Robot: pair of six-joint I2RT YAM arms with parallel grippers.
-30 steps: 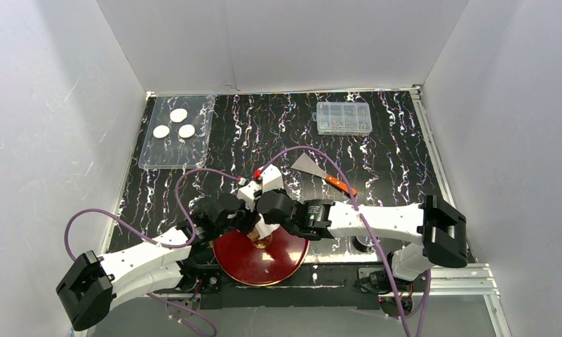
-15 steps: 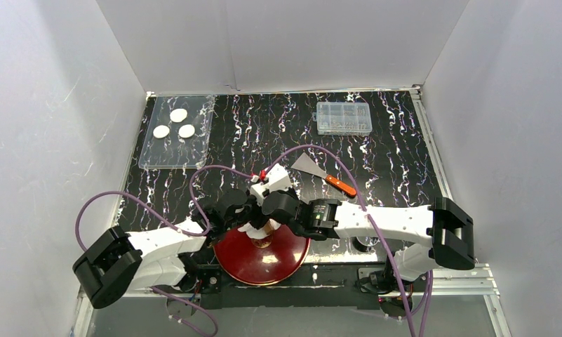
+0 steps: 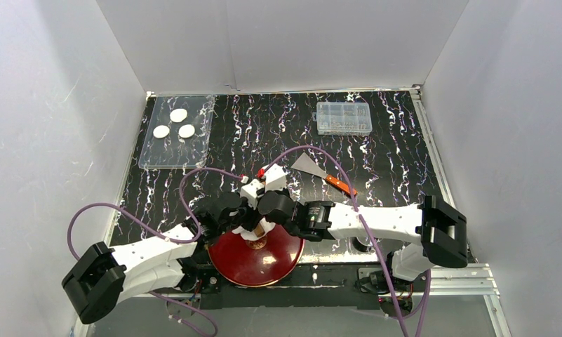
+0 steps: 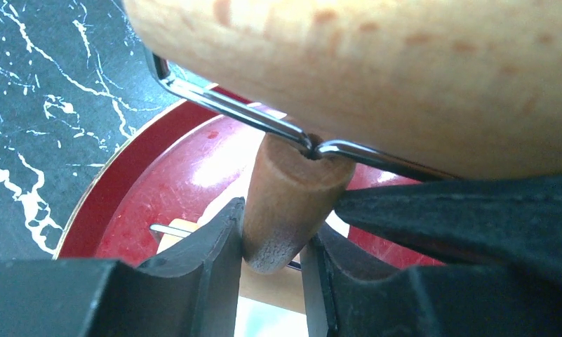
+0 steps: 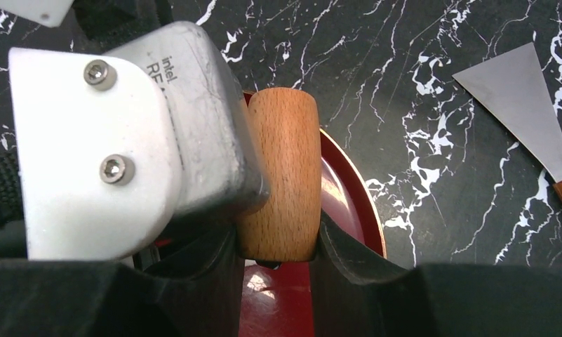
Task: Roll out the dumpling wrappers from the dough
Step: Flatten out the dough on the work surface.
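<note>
Both grippers meet over the far part of the red plate (image 3: 281, 258). My left gripper (image 3: 240, 223) is shut on a wooden handle end (image 4: 288, 203) of the rolling pin, whose thick barrel (image 4: 376, 70) and wire frame fill the top of the left wrist view. My right gripper (image 3: 265, 223) is shut on a wooden handle (image 5: 285, 182) just above the plate (image 5: 348, 189). A pale white patch, the dough (image 4: 264, 324), shows under the roller, mostly hidden. Three round dumpling wrappers (image 3: 178, 114) lie on a clear tray (image 3: 193, 153) at the far left.
A clear plastic box (image 3: 344, 118) stands at the back right. A metal scraper (image 3: 308, 163) with an orange handle lies just beyond the grippers, also in the right wrist view (image 5: 523, 98). Purple cables loop over both arms. White walls enclose the table.
Both grippers stayed shut on the rolling pin and shifted it slightly right, then back left over the plate. The left arm's elbow swung right and back.
</note>
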